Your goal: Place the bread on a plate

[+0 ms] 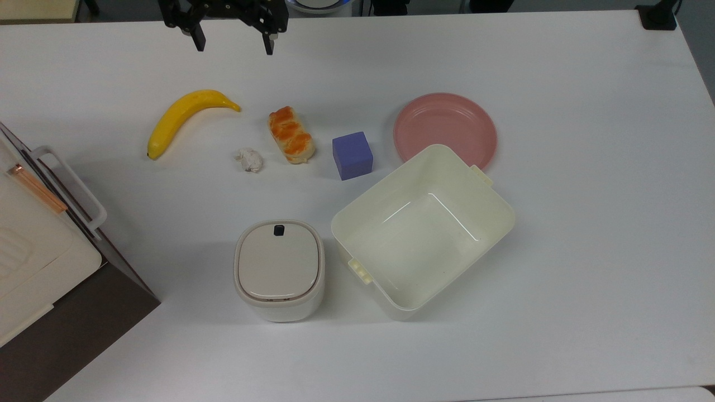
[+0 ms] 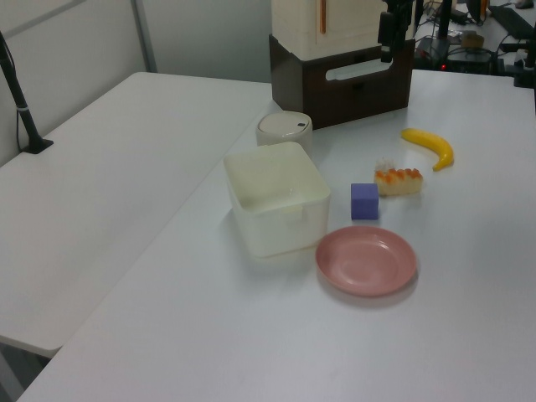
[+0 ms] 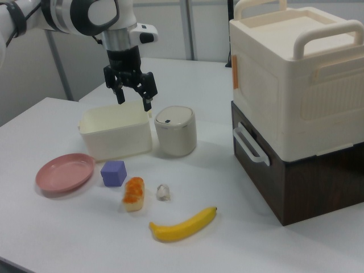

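Observation:
The bread (image 1: 290, 135) (image 2: 399, 181) (image 3: 134, 193), a small golden-brown bun with an orange glazed top, lies on the white table between a white wad and a purple cube. The pink round plate (image 1: 441, 125) (image 2: 366, 260) (image 3: 64, 172) sits empty beyond the cube, at the top view's right, with a cream tub's corner overlapping its near rim. My gripper (image 1: 233, 47) (image 3: 134, 102) hangs open with nothing between its fingers. It is above the table's far edge in the top view, well clear of the bread.
A yellow banana (image 1: 181, 117) lies at the top view's left of the bread, next to the white wad (image 1: 249, 159). The purple cube (image 1: 352, 155) stands between bread and plate. A cream tub (image 1: 363, 218), a lidded round container (image 1: 279, 268) and a cream-and-brown stacked box (image 1: 33, 251) occupy the near side.

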You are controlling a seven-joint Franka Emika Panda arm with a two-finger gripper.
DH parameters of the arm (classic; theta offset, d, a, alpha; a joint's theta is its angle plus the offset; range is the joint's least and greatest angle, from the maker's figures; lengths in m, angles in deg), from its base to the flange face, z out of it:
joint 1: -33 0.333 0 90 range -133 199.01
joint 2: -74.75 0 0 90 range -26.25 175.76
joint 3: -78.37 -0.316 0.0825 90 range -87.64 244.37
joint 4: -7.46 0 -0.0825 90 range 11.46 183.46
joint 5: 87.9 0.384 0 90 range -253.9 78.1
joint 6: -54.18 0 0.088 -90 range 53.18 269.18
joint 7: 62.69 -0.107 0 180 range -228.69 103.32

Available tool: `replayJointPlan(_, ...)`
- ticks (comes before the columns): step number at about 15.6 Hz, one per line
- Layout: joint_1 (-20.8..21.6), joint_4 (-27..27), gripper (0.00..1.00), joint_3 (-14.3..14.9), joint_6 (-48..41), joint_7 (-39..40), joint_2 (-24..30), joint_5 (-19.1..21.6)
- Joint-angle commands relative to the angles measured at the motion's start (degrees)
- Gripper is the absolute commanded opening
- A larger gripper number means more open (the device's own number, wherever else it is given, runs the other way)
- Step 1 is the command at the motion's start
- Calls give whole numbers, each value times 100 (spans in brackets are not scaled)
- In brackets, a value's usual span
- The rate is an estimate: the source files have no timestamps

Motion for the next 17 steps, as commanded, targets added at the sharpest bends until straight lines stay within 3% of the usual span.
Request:
replayJointPlan(1, 78, 6, 100, 151, -147, 48, 138, 50)
replayJointPlan(17, 69, 6, 100, 195, -174, 127, 130, 67)
